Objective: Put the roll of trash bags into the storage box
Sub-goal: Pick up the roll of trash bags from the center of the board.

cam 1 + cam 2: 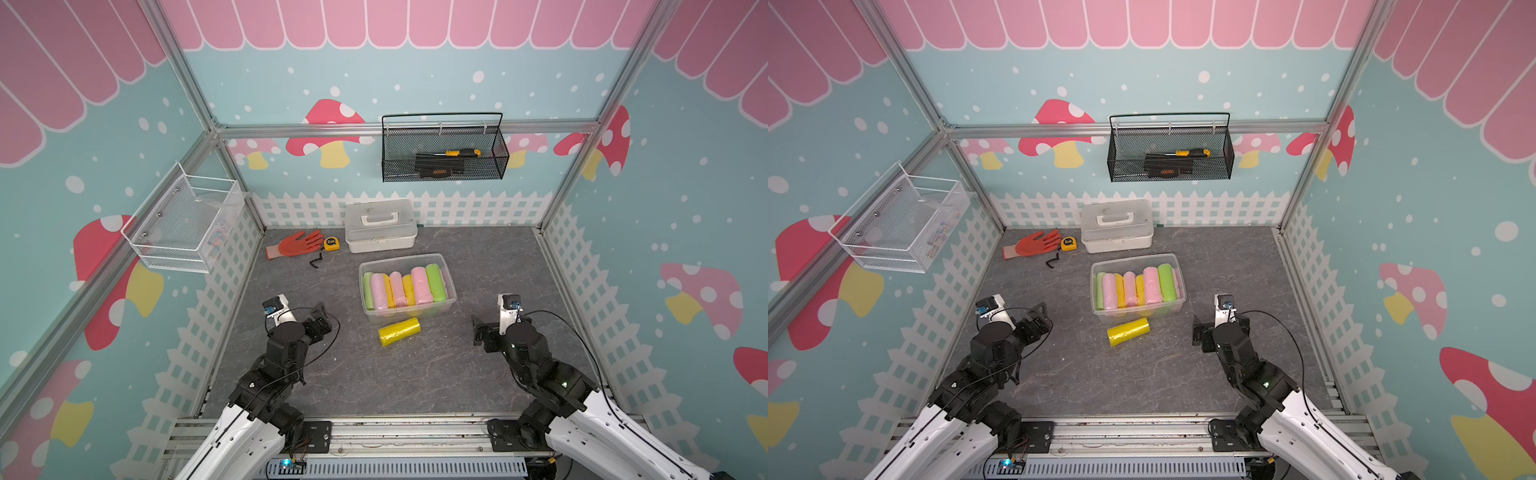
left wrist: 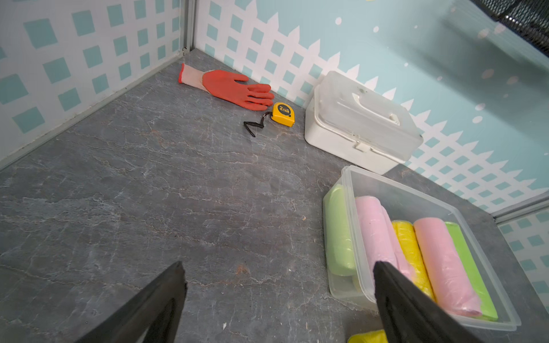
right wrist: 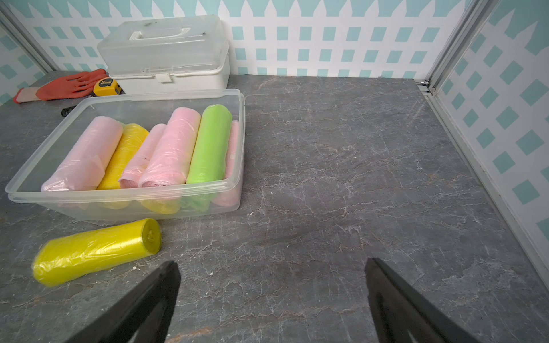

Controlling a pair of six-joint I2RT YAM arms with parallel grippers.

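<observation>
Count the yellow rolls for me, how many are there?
3. One yellow roll lies on the table just outside the storage box. Two more yellow rolls lie inside it. Others may be hidden underneath.

yellow roll (image 2: 366, 338) cropped, white basket (image 1: 166, 235) contents unclear

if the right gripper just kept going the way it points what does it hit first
Probably the bare grey tabletop beside the storage box; the open right gripper tilts down toward it, missing the yellow roll. Depth is hard to judge.
</observation>
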